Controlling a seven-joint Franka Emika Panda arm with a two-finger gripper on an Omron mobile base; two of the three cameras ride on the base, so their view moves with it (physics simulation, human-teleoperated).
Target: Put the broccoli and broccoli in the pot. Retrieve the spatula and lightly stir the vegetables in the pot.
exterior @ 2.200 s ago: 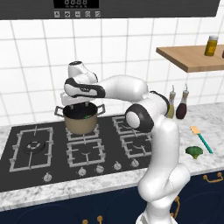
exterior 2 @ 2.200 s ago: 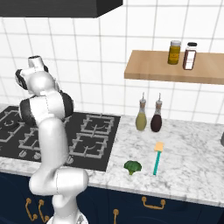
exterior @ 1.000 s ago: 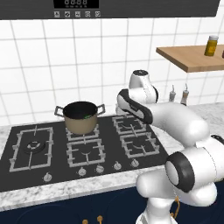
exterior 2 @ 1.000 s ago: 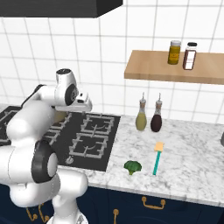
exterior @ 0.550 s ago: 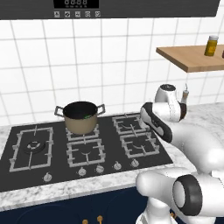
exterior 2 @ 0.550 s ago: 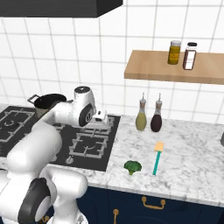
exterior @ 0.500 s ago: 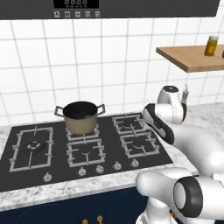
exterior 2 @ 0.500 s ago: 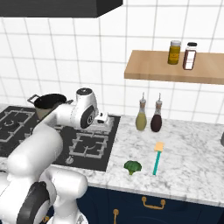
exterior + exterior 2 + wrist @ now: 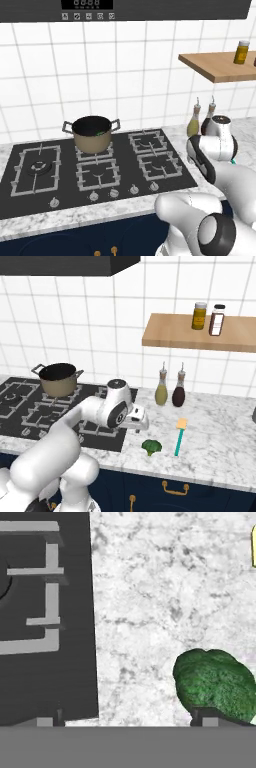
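The tan pot (image 9: 91, 135) (image 9: 60, 380) stands on a rear burner, with a green broccoli floret (image 9: 98, 133) showing inside it. A second broccoli floret (image 9: 151, 446) (image 9: 215, 684) lies on the marble counter just right of the cooktop. Right of that floret lies the spatula (image 9: 179, 438), teal handle toward the front and yellow blade (image 9: 254, 547) toward the wall. My gripper (image 9: 140, 425) (image 9: 127, 721) hangs open over the counter by the cooktop's right edge, up and left of that floret. One fingertip (image 9: 210, 720) sits at the floret's near edge, and nothing is between the jaws.
The black cooktop (image 9: 30, 408) (image 9: 45, 637) has raised grey grates. An olive bottle (image 9: 161, 392) and a dark bottle (image 9: 178, 393) stand at the wall behind the spatula. Above them a wooden shelf (image 9: 200, 336) carries two jars. Bare marble (image 9: 220, 431) spreads to the right.
My arm has swung right, from above the cooktop's middle to over the counter by the broccoli. The gripper has stayed open, and the pot, broccoli and spatula have not moved.
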